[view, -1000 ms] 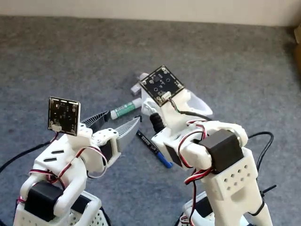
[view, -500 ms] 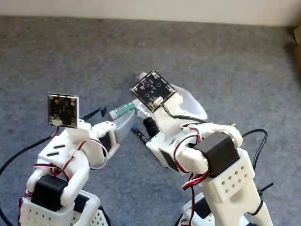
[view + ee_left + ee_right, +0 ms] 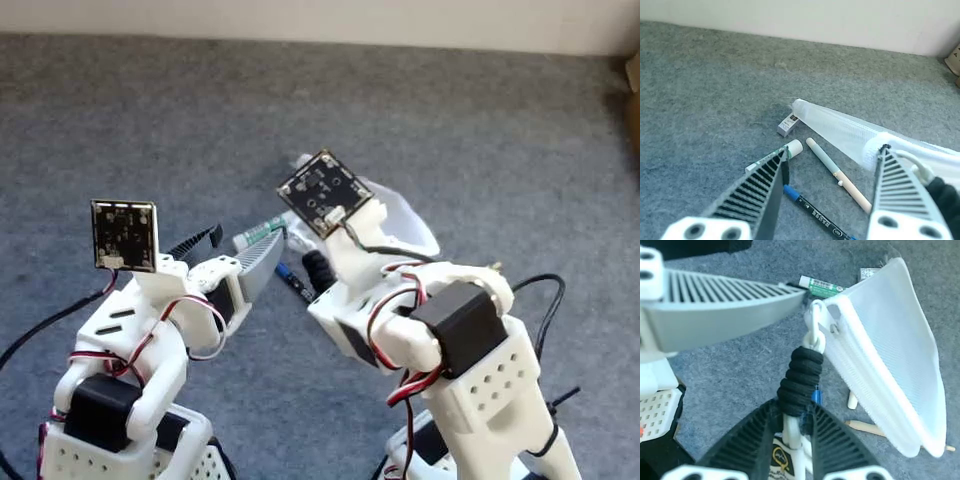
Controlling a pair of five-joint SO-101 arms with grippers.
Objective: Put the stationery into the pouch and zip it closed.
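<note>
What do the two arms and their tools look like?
The left arm and right arm are white plastic, with black motor blocks at the joints and thin red, white and black wires between segments. A black square circuit board sits on each wrist. The left tool has ribbed, tapering fingers, one grey, one black; the right tool has black ribbed fingers.

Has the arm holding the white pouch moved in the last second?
Yes. In the high view the right end effector, shut on the zip pull, swung left toward the green glue stick.
</note>
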